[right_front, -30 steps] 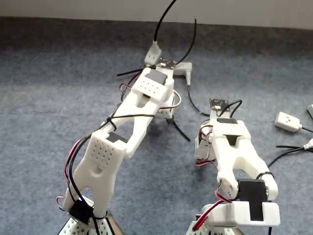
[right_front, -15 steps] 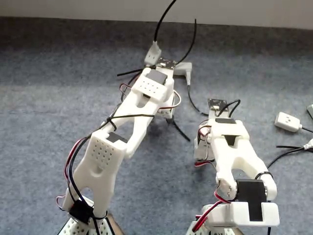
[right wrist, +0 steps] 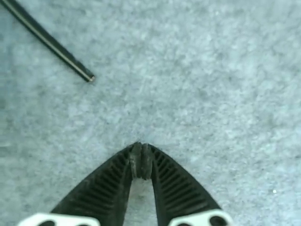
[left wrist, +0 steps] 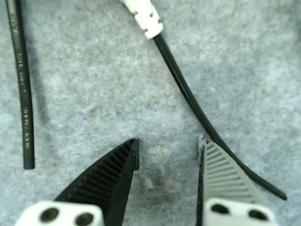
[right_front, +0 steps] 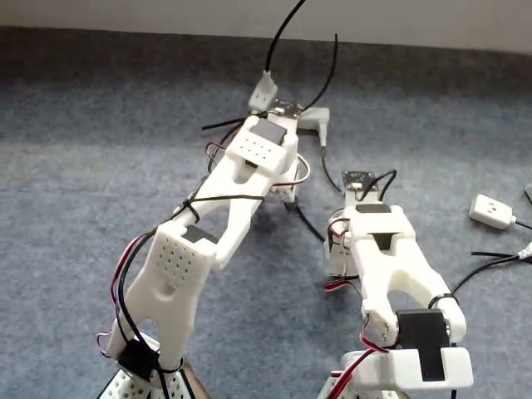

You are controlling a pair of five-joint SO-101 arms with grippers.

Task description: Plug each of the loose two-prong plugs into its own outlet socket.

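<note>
My left gripper [left wrist: 168,149] is open just above the grey carpet, with nothing between its fingers. Ahead of it lies the ribbed white end of a plug [left wrist: 143,14]. Its black cord [left wrist: 202,117] runs past the grey finger [left wrist: 221,179]. In the high view the left arm [right_front: 249,158] stretches to the far middle, where a white plug [right_front: 264,90] and a second white piece [right_front: 321,120] lie beside its wrist. My right gripper [right wrist: 141,157] is shut and empty, low over bare carpet. A white outlet socket [right_front: 490,210] lies far to the right of the right arm [right_front: 382,241].
A loose black cable [left wrist: 21,84] lies to one side of the left gripper. A cut cable end [right wrist: 87,76] rests ahead of the right gripper. Another small white plug on a black cord [right_front: 524,248] sits at the right edge. Black cables [right_front: 307,220] run between the two arms.
The right arm has swung a little to the left. The left arm's wrist has not moved, and the plugs beside it lie where they were.
</note>
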